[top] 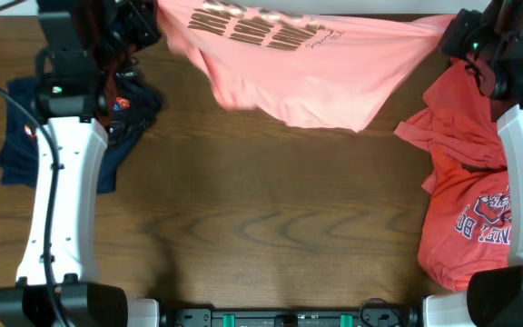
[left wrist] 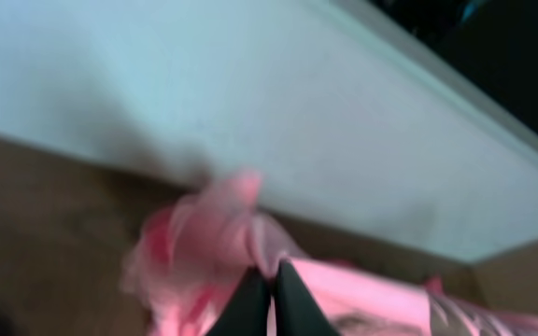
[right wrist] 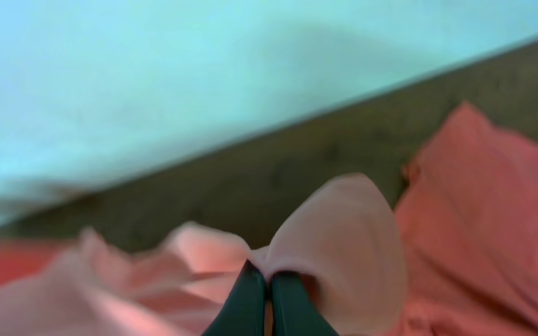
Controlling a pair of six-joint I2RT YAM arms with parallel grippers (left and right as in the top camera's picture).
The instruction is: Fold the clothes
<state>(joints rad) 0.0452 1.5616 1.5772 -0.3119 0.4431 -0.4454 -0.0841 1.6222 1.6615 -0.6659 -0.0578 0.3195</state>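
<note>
**Pink shirt stretched between both arms at the far edge**

The tabletop [top: 271,227] was dark wood with a broad, wavy grain, and its middle lay bare. The pink shirt [top: 307,73] hung across the far edge, pulled sideways between the two arms. It was soft cotton, and its loose lower hem sagged in a curve towards the middle. From the overhead view I could not tell whether that hem touched the wood.

At the right edge a red shirt [top: 466,209] lay crumpled, its white-and-blue print uppermost. At the left edge a navy heap [top: 16,145] lay bunched, partly under the left arm.

The left tool [left wrist: 271,275] was pinched together on a gathered fold of the pink shirt, with cloth puffing out above its dark tips. The right tool [right wrist: 269,280] was clamped the same way, with a rounded flap of pink curling over it. Dark lettering [top: 257,27] ran across the chest, creased by the pull.

This looked like the spreading step, with no fold made yet. The next move seemed to call for both arms to draw the cloth evenly onto the bare wood. They would need to keep it taut so the limp cotton settled flat rather than bunching.
</note>
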